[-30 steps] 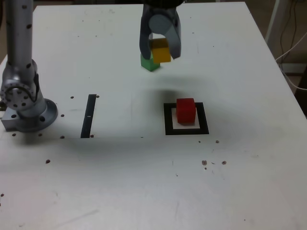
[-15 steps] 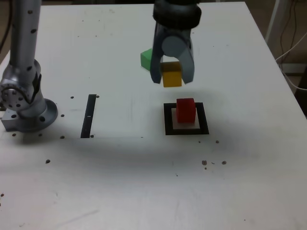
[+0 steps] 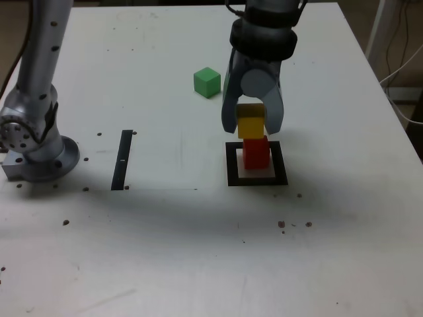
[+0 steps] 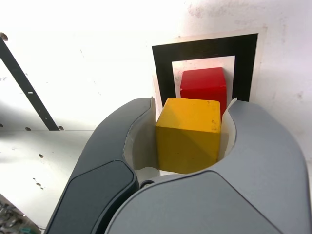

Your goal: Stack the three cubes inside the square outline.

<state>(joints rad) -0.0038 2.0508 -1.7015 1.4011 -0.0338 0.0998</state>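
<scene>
My exterior camera looks down across the whole tabletop [image 3: 165, 264]; my wrist camera hangs close, sharing the square outline [image 3: 257, 179] [image 4: 204, 48].

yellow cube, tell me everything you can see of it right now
The small matte yellow cube has plain, unmarked faces and slightly rounded edges, and sits upright. It is clamped on two opposite sides between the curved grey fingers of the end effector. It hangs directly above the small matte red cube, which stands inside the black tape square outline. Whether the two cubes touch yet cannot be told.

Arm reaches out from base, wrist bent down, gripper [image 3: 252, 125] pointing at table w/ jaws clamped on yellow cube [image 3: 251, 124].
</scene>
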